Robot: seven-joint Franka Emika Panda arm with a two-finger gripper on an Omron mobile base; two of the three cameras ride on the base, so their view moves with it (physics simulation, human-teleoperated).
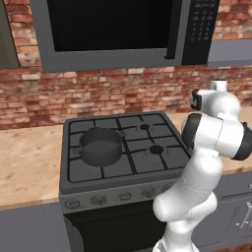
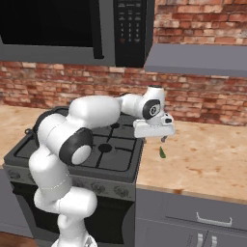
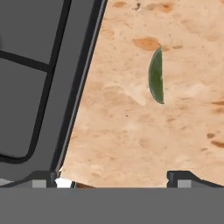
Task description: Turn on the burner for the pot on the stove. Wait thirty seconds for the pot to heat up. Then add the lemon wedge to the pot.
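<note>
The squat dark grey pot stands on the front left burner of the stove. A small green lemon wedge lies on the counter just right of the stove's edge. My gripper hangs a little above the wedge, pointing down. In the hand view the lemon wedge lies ahead of the gripper, towards the right fingertip. The jaws are open with nothing between them.
A row of round knobs runs along the stove's front panel. A dark microwave hangs above the stove against the brick wall. Speckled tan counter stretches to the right of the stove, with drawers below.
</note>
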